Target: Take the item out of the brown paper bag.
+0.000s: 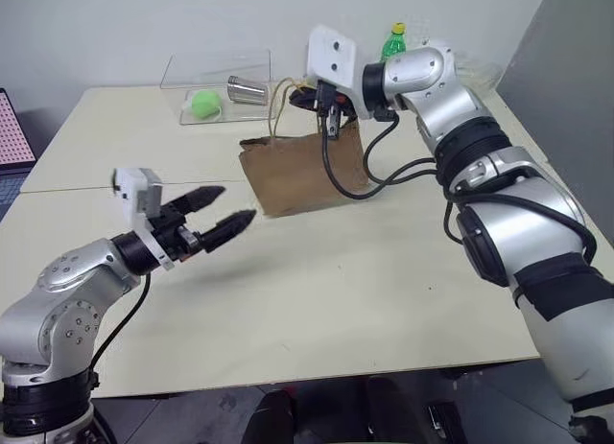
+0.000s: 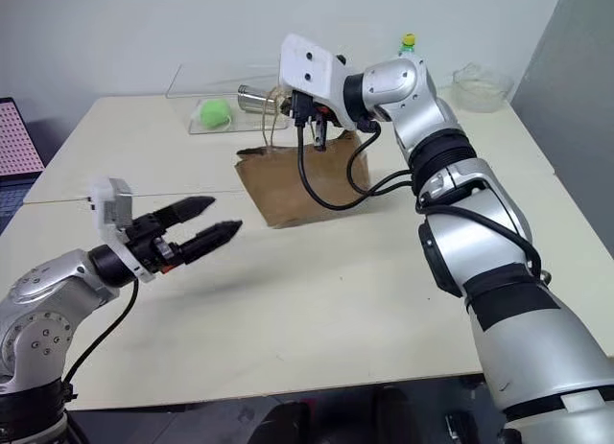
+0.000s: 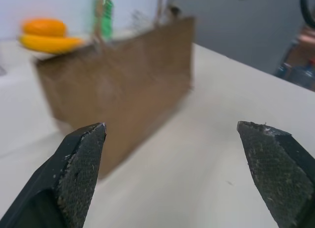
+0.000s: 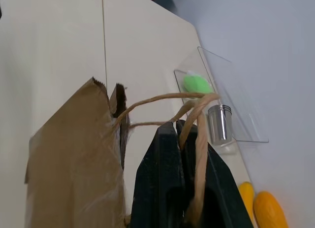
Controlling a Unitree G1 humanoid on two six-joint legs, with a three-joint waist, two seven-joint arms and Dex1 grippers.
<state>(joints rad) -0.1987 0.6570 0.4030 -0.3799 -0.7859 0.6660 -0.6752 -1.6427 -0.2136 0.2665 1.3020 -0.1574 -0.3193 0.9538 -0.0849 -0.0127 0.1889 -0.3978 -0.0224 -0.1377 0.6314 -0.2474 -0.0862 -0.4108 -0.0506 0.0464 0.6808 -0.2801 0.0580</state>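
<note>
Left gripper (image 1: 217, 214) hovers above the table (image 1: 384, 300) near its left edge, black fingers spread wide with nothing between them, tips aimed toward the brown paper bag (image 1: 302, 171). The bag stands upright mid-table toward the far edge; the ketchup bottle cannot be seen. Right gripper (image 4: 183, 139) sits above the bag's mouth, fingers clenched on a looped paper handle (image 4: 157, 97); behind, a clear tray (image 1: 216, 80) holds a green ball (image 1: 204, 103) and a metal cup (image 1: 247, 89).

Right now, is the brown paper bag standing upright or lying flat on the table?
Upright. The brown paper bag stands on its base on the table, its handles raised and pinched by the shut right gripper.
</note>
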